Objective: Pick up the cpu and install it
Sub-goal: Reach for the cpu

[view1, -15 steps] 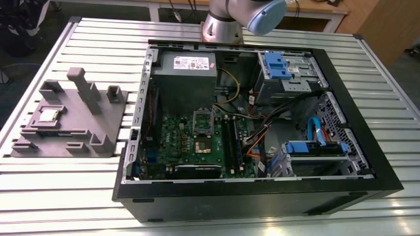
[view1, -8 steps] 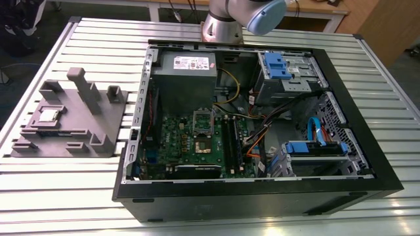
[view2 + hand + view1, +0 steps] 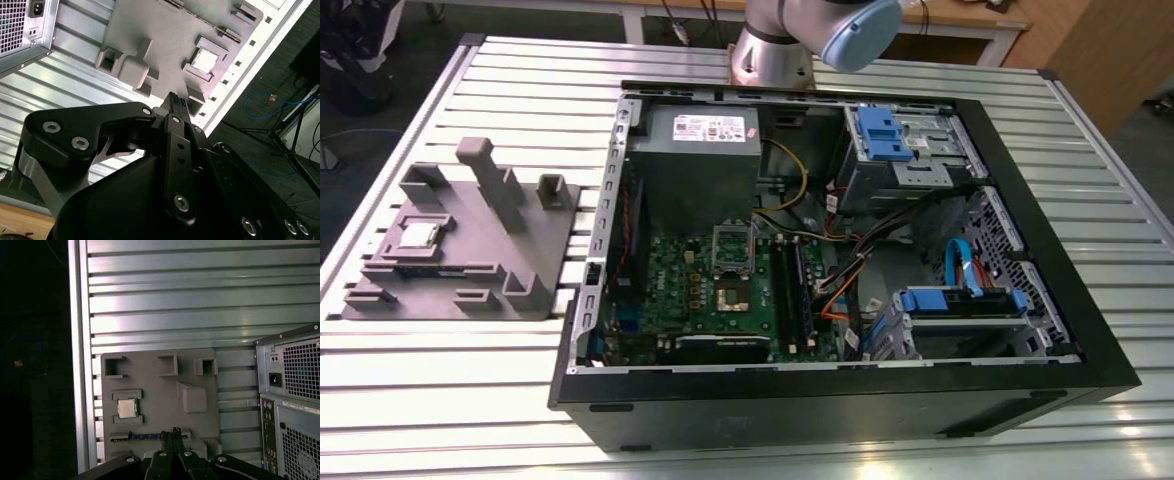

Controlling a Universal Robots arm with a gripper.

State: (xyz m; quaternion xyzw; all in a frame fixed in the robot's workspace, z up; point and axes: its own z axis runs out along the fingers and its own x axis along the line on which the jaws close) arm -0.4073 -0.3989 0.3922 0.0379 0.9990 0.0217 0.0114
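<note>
An open computer case is laid on its side on a ribbed metal bench, and a green board, a grey power box and blue holders are seen inside it. Just beside the case, on the exterior view's left, a grey tray with blocks and posts is set on the bench, and the cpu is seated flat in a square nest on it. Part of the robot arm is seen behind the case.
</note>
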